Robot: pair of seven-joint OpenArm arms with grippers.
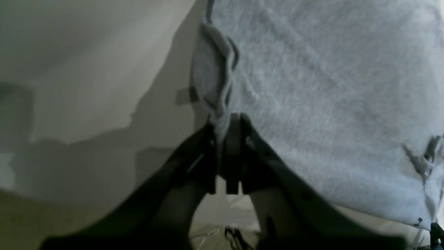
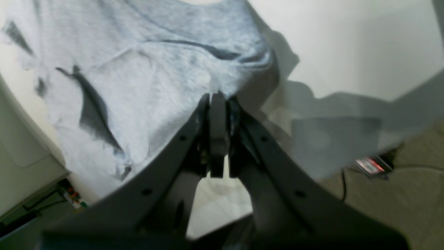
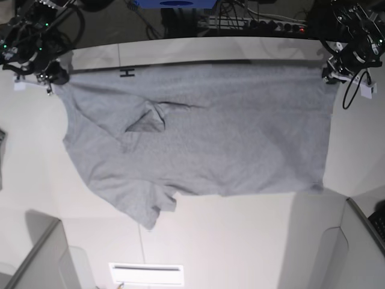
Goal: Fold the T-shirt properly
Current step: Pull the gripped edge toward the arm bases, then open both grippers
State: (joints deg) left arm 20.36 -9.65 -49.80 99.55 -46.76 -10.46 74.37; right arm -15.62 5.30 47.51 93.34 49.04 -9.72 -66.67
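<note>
The heather-grey T-shirt [image 3: 210, 144] is spread wide over the white table, plain side up, with a short sleeve [image 3: 150, 208] toward the near left and a small fold [image 3: 147, 120] near its middle. A bit of black lettering [image 3: 126, 73] shows at its far edge. My right gripper [image 3: 53, 77] is shut on the far left corner; in its wrist view the jaws [image 2: 218, 97] pinch the grey cloth [image 2: 138, 69]. My left gripper [image 3: 329, 72] is shut on the far right corner, where bunched cloth [image 1: 329, 104] sits between the closed jaws [image 1: 227, 121].
The white table [image 3: 240, 241] ends in a far edge just behind the shirt. Cables and a power strip [image 3: 264, 24] lie beyond it. Grey partitions stand at the near left [image 3: 36, 259] and near right [image 3: 361, 241]. A white slotted panel [image 3: 147, 274] lies at the front.
</note>
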